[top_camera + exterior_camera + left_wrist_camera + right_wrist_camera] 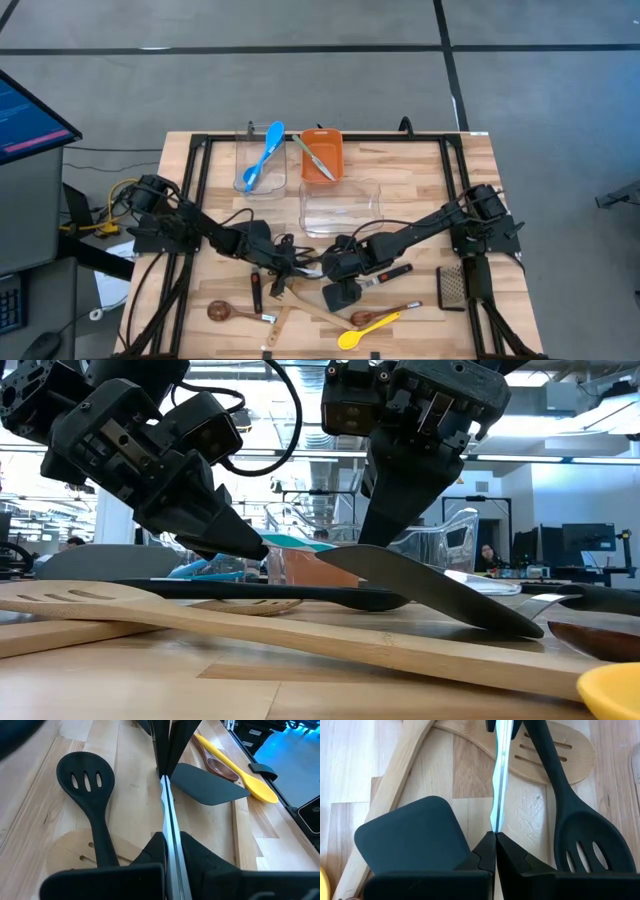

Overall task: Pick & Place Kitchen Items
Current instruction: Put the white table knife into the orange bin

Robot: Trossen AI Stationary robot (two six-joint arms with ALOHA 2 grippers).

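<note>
A black turner with a flat blade [210, 785] and a thin metal shank [499, 780] sits between both arms near the table's middle front. My left gripper [165, 847] and my right gripper [495, 834] are both shut on a thin teal-and-silver knife and face each other. In the low view the turner's blade [430, 590] slopes down below the right gripper [385, 535], with the left gripper [245, 545] beside it. A black slotted spoon [90, 800] lies with its handle across a wooden slotted spatula [545, 750] on the table. My left gripper pinches the knife between its two fingers, coming slanting down from the table's left and lying along it. The turner's handle lies in plain view to the right of the right gripper. My right gripper pinches the same knife at its other end [496, 822], coming steeply from above and from the right. The turner's blade [470, 605] tilts down below the fingers, its free edge low at the tabletop.
At the back stand a clear tub with a blue spoon [265, 155], an orange bin [322, 155] and another clear tub [340, 205]. Wooden spoons [235, 312], a yellow spoon [368, 330] and a dark slotted piece [452, 285] lie along the front.
</note>
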